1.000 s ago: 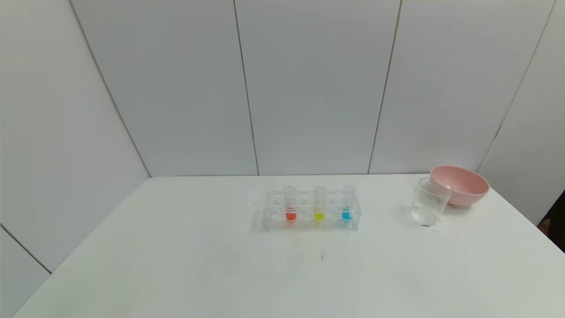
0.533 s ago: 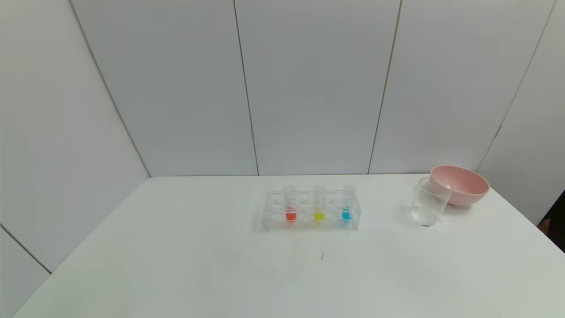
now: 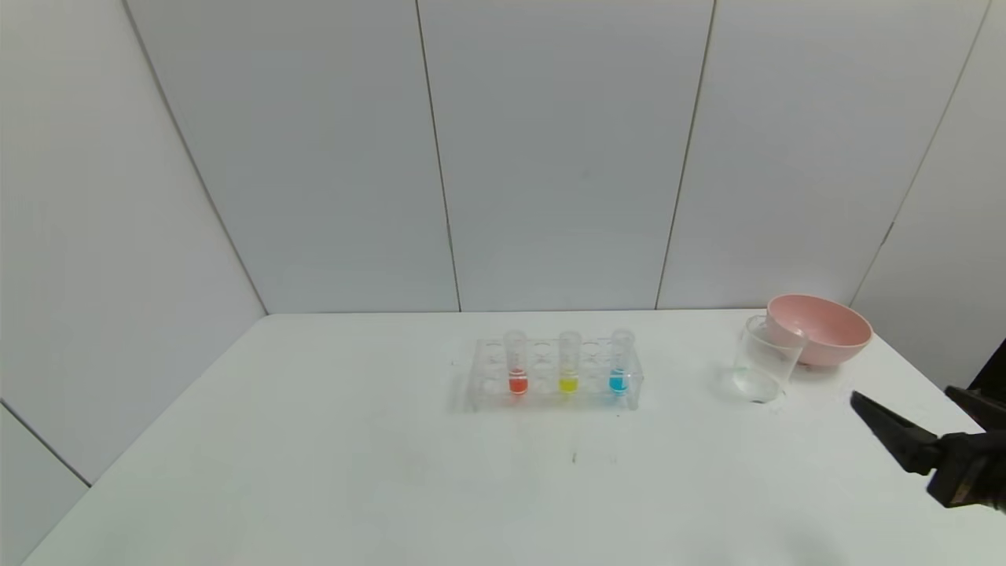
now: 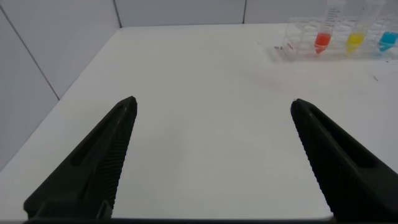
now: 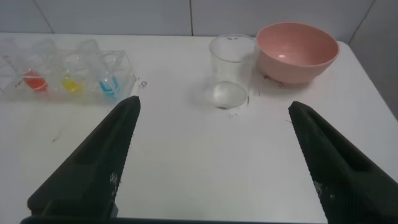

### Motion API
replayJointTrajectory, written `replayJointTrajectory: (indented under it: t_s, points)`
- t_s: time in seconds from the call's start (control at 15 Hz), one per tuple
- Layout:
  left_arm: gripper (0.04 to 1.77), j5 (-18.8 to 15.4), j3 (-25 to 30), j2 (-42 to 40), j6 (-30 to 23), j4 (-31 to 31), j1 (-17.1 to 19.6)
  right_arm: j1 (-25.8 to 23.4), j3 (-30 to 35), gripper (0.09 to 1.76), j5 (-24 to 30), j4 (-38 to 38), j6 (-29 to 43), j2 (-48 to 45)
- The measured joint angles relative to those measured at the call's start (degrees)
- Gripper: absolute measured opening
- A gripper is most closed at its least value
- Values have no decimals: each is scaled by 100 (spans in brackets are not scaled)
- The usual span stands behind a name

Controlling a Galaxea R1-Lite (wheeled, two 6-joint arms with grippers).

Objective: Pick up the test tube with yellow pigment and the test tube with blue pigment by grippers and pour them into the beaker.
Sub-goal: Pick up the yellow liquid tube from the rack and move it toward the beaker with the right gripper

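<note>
A clear rack (image 3: 550,376) stands mid-table with three upright tubes in it. The test tube with yellow pigment (image 3: 568,382) is the middle one, and the test tube with blue pigment (image 3: 618,381) is to its right. The clear beaker (image 3: 758,369) stands upright far right, touching a pink bowl. My right gripper (image 3: 904,395) hovers open and empty at the table's right edge, short of the beaker (image 5: 231,71). In the left wrist view my left gripper (image 4: 212,102) is open over bare table, far from the yellow tube (image 4: 354,42) and the blue tube (image 4: 387,41).
A tube with orange-red liquid (image 3: 517,384) is the leftmost of the three in the rack. The pink bowl (image 3: 821,330) sits behind the beaker near the back right corner. White walls enclose the table at the back and left. A small dark speck (image 3: 574,457) lies in front of the rack.
My right gripper has come into the head view from the right edge, open. The rack, tubes, beaker and bowl have not moved.
</note>
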Motion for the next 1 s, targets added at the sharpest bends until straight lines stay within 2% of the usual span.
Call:
replayJointTrajectory:
  t_s: [0.33,0.53,0.8,1.0]
  points:
    - [176,0,0,0,0,0,0,2415,-436,171,-2172,-255,172,1030]
    - [176,0,0,0,0,0,0,3824,-1012,171,-3443,-255,670,1723]
    - [176,0,0,0,0,0,0,4946,-1632,171,-4418,-249,1158,2619]
    - [176,2,0,0,0,0,0,5397,-2098,171,-4730,-261,1517,3259]
